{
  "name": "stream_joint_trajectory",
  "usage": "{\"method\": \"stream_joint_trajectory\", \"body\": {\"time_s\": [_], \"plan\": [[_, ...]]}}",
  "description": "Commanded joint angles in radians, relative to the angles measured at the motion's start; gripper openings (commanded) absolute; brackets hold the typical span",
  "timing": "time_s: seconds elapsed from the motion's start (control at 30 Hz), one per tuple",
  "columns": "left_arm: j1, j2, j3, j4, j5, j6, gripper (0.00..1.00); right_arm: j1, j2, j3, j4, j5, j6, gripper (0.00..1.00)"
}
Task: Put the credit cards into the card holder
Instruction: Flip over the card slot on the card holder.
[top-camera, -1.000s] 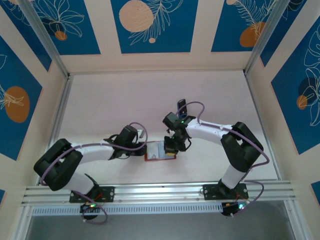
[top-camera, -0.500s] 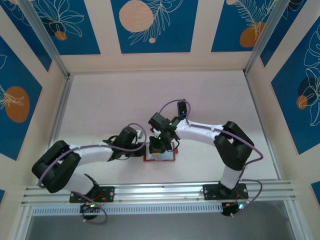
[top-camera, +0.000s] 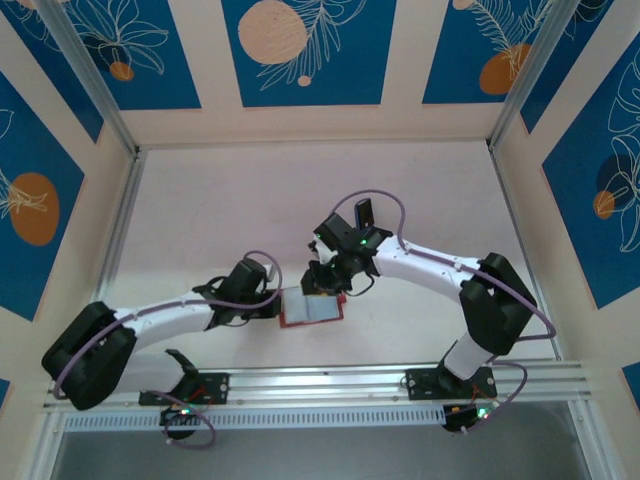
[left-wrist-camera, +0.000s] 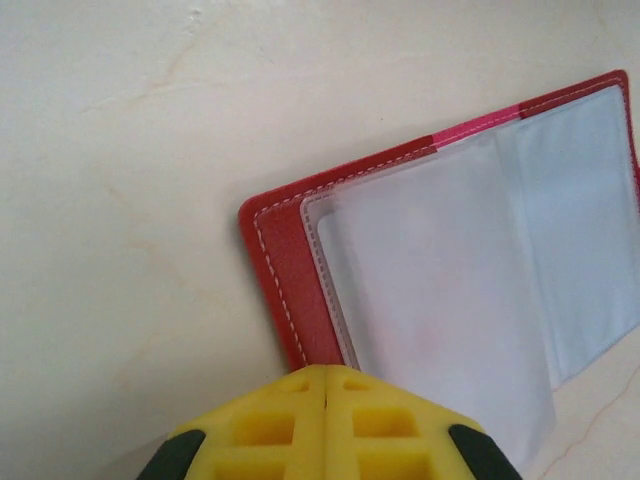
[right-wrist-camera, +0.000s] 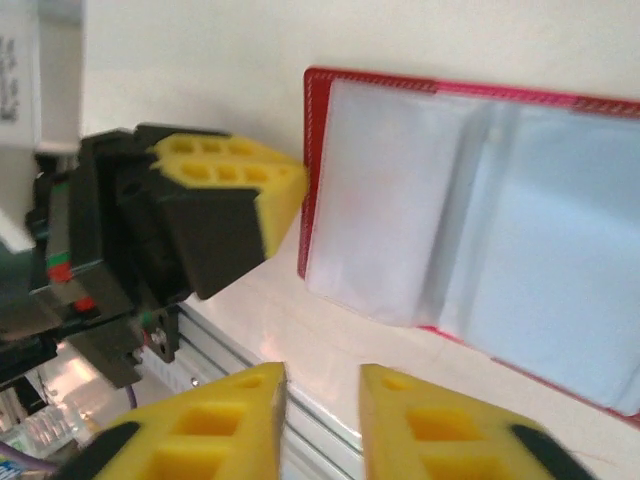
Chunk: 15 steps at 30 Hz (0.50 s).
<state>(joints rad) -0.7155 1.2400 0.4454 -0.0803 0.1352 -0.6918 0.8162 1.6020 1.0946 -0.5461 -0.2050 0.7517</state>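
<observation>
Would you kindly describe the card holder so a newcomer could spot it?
On the pale table, look just beyond the middle of the front rail. The card holder lies open there: the only red thing, with clear grey pockets inside.

A pale marbled table (top-camera: 220, 220) stands within cream walls (top-camera: 402, 60) set with blue panels (top-camera: 350, 60) of orange discs and white leaf outlines, silver posts (top-camera: 88, 75) at the far corners and a ribbed metal rail (top-camera: 320, 382) along the near edge.

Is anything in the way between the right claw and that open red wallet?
Nothing visible. From the right wrist, only bare table lies between the open right gripper and the card holder. The left gripper sits at the holder's left edge, off to the side.
</observation>
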Motion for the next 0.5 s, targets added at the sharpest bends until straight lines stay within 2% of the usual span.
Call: {"method": "stream_joint_trajectory", "body": {"time_s": [0.0, 0.13, 0.47], "plan": [[0.001, -0.081, 0.0, -0.119, -0.053, -0.008, 0.05, -0.003, 0.063, 0.023, -0.059, 0.019, -0.03, 0.13], [0.004, -0.15, 0.015, -0.195, -0.076, 0.003, 0.06, 0.022, 0.175, 0.092, -0.061, 0.03, -0.04, 0.0], [0.005, -0.07, 0.091, -0.18, -0.01, 0.044, 0.06, 0.087, 0.378, 0.173, -0.054, 0.061, -0.019, 0.0]]}}
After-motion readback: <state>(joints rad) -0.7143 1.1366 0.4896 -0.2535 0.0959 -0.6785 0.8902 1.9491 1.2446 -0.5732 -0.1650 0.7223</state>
